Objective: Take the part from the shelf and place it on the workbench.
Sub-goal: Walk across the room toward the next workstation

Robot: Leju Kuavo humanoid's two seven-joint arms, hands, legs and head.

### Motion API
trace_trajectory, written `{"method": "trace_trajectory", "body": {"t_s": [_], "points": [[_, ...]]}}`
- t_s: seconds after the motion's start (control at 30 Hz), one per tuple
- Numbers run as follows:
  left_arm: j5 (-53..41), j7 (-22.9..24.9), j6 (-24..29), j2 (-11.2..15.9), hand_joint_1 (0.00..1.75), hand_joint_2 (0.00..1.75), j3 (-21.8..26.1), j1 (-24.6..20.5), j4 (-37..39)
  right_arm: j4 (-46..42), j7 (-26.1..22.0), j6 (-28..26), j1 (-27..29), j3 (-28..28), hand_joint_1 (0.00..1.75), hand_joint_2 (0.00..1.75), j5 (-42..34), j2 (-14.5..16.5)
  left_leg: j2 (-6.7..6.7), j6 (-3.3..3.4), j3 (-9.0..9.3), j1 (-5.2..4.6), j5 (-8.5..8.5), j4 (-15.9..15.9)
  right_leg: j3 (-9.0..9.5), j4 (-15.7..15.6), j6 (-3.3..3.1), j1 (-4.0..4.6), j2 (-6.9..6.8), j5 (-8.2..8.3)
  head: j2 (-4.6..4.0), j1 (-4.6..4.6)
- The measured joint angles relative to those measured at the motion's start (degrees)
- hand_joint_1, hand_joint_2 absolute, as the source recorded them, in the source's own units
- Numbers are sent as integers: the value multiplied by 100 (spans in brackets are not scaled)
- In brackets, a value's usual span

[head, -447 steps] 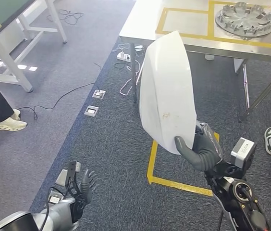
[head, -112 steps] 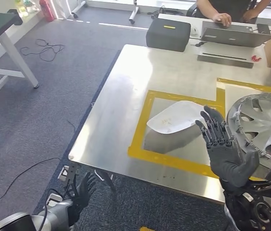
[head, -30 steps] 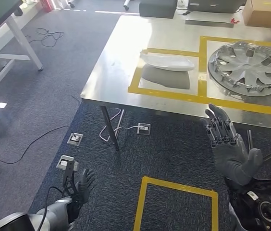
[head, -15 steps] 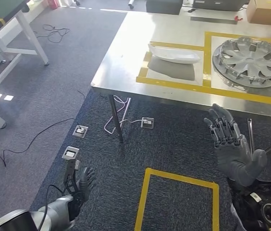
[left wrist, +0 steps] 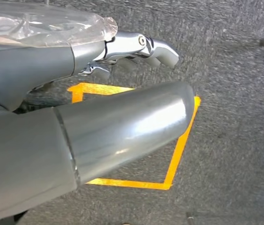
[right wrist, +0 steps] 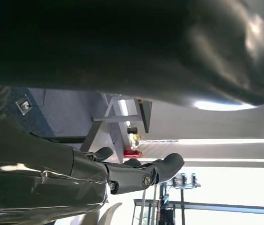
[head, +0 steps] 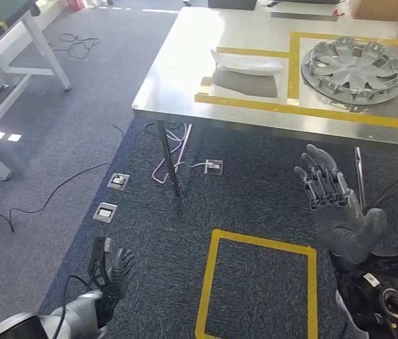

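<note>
Steel workbench, upper frame, carries the white part. Right hand, lower right, raised with fingers spread, empty. Left hand, lower left, hangs open.

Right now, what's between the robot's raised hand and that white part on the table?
In the head view, dark carpet, then the table's front edge and a yellow tape line lie between the right hand and the white part.

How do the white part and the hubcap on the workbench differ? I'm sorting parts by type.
The white part is smooth, elongated and plain; the hubcap is round, silver-grey and spoked. The part lies in the left taped square, the hubcap in the right. Both rest on the workbench.
</note>
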Motion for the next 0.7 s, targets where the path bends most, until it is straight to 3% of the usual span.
{"method": "trace_trajectory", "body": {"t_s": [0.07,0.13,0.17,0.2,0.23,0.3,0.33,0.37,0.4,0.43,0.47,0.53,0.57,0.6,0.7], "points": [[13,-14,0,8,0,0,0,-5,0,8,-5,-5,-34,5,0,0,-2,3,-19,44,302,-31,-105,-533,-24,-19,62,-3,2,107,0,-20],[25,-20,1,11,0,0,0,-1,0,24,-10,-16,-62,12,0,0,-4,5,-22,115,292,-45,-31,-586,-40,-49,133,-12,6,197,0,-29],[27,-21,1,11,0,0,0,-3,0,32,-11,-21,-69,14,0,0,-7,5,-14,154,246,-39,21,-599,-85,-8,160,-17,10,138,0,-21],[28,-21,1,10,0,0,0,-2,0,39,-11,-26,-70,15,0,0,-8,5,-3,203,178,-32,89,-608,-161,134,182,-17,13,-39,0,2],[28,-21,1,8,0,0,0,-2,0,45,-12,-29,-70,15,0,0,-10,5,6,239,96,-25,166,-619,-267,401,195,-16,15,-324,0,41],[27,-21,1,8,0,0,0,-1,0,59,-13,-39,-72,17,0,0,-11,5,13,277,-92,-39,316,-615,-493,1251,213,-15,15,-957,0,105],[27,-21,1,8,0,0,0,0,0,69,-14,-45,-72,23,0,0,-12,5,13,282,-190,-50,393,-613,-557,1660,218,-14,15,-1119,0,124],[26,-20,1,8,0,0,0,0,0,80,-15,-50,-73,31,0,0,-13,5,13,284,-290,-63,470,-610,-548,1932,214,-11,15,-1133,0,134],[25,-18,1,8,0,0,0,2,0,91,-16,-57,-74,38,0,0,-13,5,12,284,-396,-78,551,-608,-443,2010,197,-4,15,-1013,0,142],[23,-16,1,8,0,0,0,3,0,103,-17,-61,-77,45,0,0,-14,5,9,279,-498,-90,627,-607,-233,1851,166,10,15,-825,0,147],[21,-14,1,8,0,0,0,4,0,110,-18,-64,-84,49,0,0,-14,5,5,271,-592,-101,699,-606,71,1499,124,32,15,-670,0,151],[17,-12,1,4,0,0,0,8,-1,119,-23,-65,-106,57,0,0,-14,5,3,239,-717,-105,823,-597,766,481,25,84,-3,-757,0,144],[17,-12,1,3,0,0,0,10,-2,120,-26,-64,-117,62,0,0,-14,5,7,211,-729,-98,868,-599,983,93,-11,104,-12,-873,0,137],[17,-13,1,4,0,0,0,10,-2,122,-30,-64,-134,66,0,0,-14,5,14,178,-722,-83,911,-608,1093,-145,-43,122,-18,-975,0,147],[28,-15,2,15,0,0,0,11,-2,132,-44,-72,-166,77,0,0,-13,7,18,70,-737,-53,926,-607,1027,-261,-124,109,-25,-840,0,209]]}}
